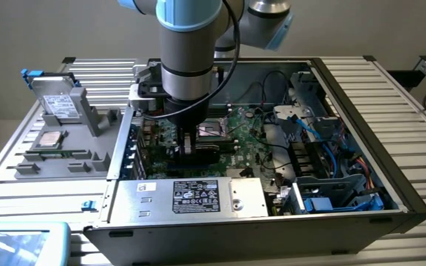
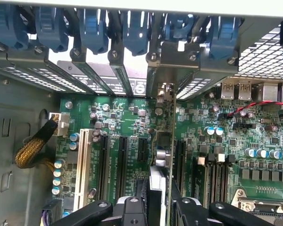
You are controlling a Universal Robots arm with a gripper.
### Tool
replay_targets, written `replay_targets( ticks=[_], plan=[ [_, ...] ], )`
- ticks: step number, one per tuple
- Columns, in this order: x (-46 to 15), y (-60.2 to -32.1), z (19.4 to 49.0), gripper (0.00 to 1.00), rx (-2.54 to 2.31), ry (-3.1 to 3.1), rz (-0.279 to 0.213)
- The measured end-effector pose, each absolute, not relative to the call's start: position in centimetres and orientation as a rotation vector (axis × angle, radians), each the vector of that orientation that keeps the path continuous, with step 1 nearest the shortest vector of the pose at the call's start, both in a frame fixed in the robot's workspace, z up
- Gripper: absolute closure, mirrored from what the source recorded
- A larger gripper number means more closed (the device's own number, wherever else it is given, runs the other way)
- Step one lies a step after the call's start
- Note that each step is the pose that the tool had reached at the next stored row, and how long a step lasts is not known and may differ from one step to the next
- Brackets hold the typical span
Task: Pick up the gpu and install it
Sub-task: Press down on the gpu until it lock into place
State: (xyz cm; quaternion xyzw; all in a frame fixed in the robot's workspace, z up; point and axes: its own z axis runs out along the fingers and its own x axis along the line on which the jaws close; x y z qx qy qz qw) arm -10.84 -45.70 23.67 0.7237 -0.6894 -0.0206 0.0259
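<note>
- Computer case [image 1: 390,183]: lies open on a slatted metal table [image 1: 390,77]; the side panel is off and the interior is exposed.
- Robot arm [image 1: 187,50]: reaches straight down into the case, over the part of the board nearest the rear slots.
- Power supply [image 1: 191,197]: silver box with a label, seated along the near wall of the case in the exterior view.
- Motherboard [image 2: 127,117]: large green board on the case floor, with a row of black expansion slots [image 2: 120,165] and one white slot [image 2: 82,165].
- Parts tray [image 1: 65,149]: grey holder on the exterior view's left of the case, carrying a hard drive [image 1: 57,102], a processor [image 1: 50,138] and a memory stick [image 1: 50,153]; no graphics card remains in it.
- Rear slot covers [image 2: 99,80]: several stand in line under blue retaining clips [image 2: 94,28].
- Gpu [image 2: 170,127]: held edge-on and upright above the motherboard, its silver end bracket up against the rear slot opening, its lower edge over a black slot.
- Gripper [image 2: 156,207]: jaws set narrow, clamped on the card's edge.
- Progress, in my judgement: pick-up is done and the card is lined up at the slot. Whether it is fully seated cannot be told; release and clip closure appear outstanding.
</note>
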Motion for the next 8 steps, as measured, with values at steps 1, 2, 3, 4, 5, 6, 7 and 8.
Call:
replay_targets(
  ticks=[1,2,3,4,5,6,7,8],
  plan=[
    [-10.84,-45.70,23.65,0.71,2.236,-2.130,-0.063],
    [-10.84,-45.71,23.64,0.71,2.236,-2.129,-0.063],
    [-10.84,-45.71,23.63,0.71,2.236,-2.129,-0.063],
    [-10.84,-45.71,23.61,0.71,2.236,-2.128,-0.063],
    [-10.84,-45.71,23.60,0.71,2.236,-2.128,-0.063],
    [-10.84,-45.71,23.59,0.71,2.236,-2.128,-0.063],
    [-10.84,-45.71,23.62,0.71,2.234,-2.132,-0.062],
    [-10.88,-45.71,23.84,0.71,2.210,-2.173,-0.064]
  ],
)
